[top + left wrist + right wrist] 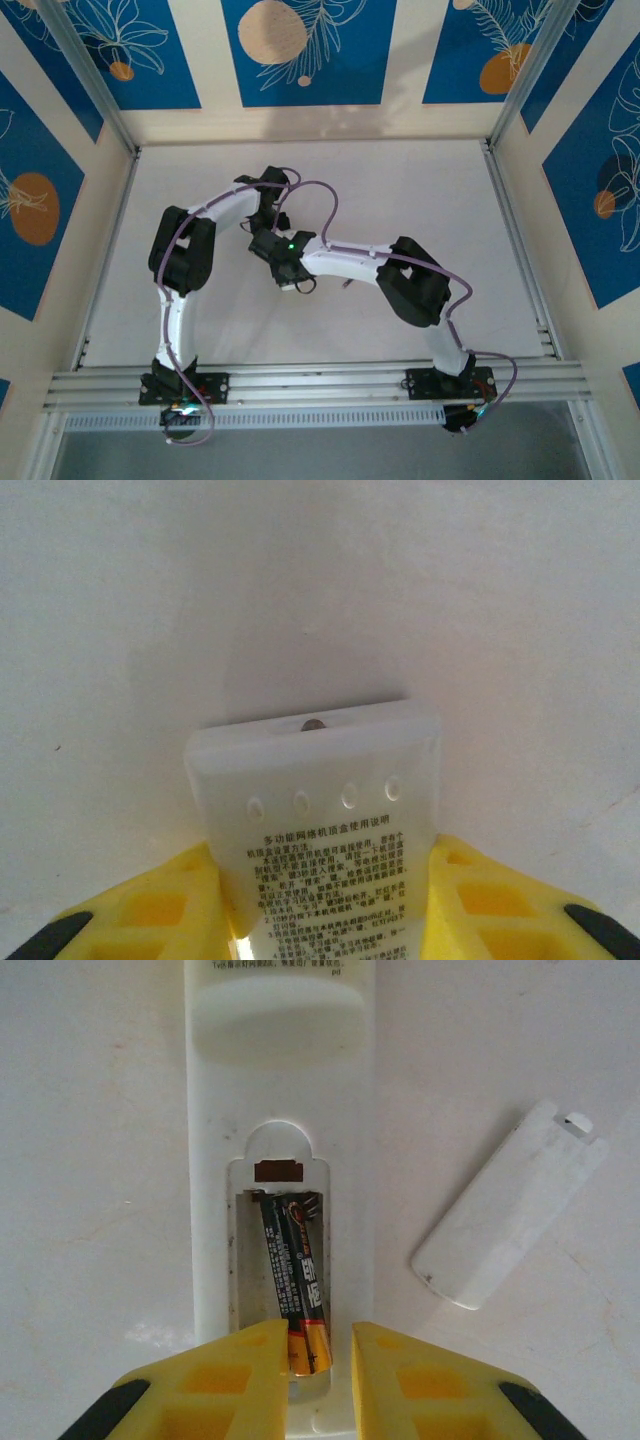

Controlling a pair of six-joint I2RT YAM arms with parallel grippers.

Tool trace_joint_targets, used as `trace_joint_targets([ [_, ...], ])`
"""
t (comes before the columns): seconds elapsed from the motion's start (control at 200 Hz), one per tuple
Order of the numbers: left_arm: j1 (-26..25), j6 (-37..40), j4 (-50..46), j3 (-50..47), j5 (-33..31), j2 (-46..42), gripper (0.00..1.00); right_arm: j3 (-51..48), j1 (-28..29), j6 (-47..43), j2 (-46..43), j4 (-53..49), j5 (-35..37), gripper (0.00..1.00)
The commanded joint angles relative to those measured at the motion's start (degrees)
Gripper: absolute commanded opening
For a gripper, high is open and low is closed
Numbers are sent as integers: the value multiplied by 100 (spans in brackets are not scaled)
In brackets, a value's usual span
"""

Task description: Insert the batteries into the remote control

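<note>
While slightly apart, right jaws astride battery (298,1280).

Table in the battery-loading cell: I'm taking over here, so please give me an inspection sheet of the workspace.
Surface: white table, faint scuffs.
Job's things: remote lies back up, compartment open; one battery tilted inside.
Clutter: loose battery cover beside the remote, apart from it.
Tools: left tool shut on the remote; right tool straddles the battery's end, grip unclear.
Cables: purple cables along both arms.
Surroundings: blue floral panels, aluminium frame.
</note>
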Motion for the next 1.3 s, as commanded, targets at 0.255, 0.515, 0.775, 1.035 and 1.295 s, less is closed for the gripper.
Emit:
trace_joint_targets([
  [0.255,-74,171,72,10,494,340,28,-105,-128,-95,-121,-426,225,20],
  [0.515,-76,196,62,27,512,345,28,-90,-145,-115,-218,-296,48,20],
  [0.775,41,185,86,17,538,270,28,-1169,-443,-180,-1202,842,-407,22],
  [1.035,108,233,78,19,542,241,28,-1425,-710,-21,-926,1408,-923,25],
  [1.295,122,269,78,32,573,252,27,-1149,-761,21,-582,1375,-1016,25],
])
